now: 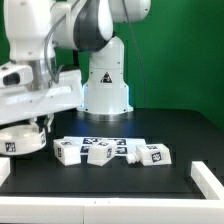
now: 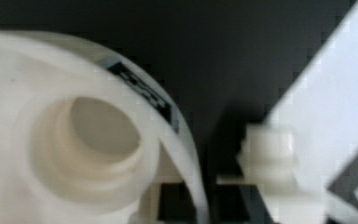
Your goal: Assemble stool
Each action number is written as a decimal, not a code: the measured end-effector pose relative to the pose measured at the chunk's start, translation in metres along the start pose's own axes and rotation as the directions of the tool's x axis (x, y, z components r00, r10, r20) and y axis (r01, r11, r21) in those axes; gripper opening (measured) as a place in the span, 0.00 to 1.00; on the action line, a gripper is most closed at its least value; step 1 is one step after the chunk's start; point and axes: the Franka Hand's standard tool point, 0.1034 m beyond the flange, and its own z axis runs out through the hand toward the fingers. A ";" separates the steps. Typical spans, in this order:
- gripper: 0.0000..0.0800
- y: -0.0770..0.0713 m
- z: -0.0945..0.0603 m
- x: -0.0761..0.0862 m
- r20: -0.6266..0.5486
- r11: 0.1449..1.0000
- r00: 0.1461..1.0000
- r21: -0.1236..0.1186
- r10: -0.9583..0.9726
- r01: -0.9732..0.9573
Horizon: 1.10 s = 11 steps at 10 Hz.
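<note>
Item, as we log it: seat (image 1: pixel 21 140), just above the surface (image 1: pixel 190 135) at the exterior view's left, rim apparently pinched in the closed claw (image 1: pixel 38 124) directly above, loose legs (image 1: pixel 100 153) nearby rightward.

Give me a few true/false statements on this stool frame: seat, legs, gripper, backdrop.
1. The round seat is at the exterior view's left, just below the gripper. True.
2. The legs are already mounted in the seat. False: they lie loose in a row on the black table, to the exterior view's right of the seat.
3. The gripper is wide open. False: it is shut.
4. The backdrop is green. True.
</note>
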 end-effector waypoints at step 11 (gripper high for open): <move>0.04 -0.047 -0.017 0.119 0.005 0.999 0.999 0.009 0.049 -0.049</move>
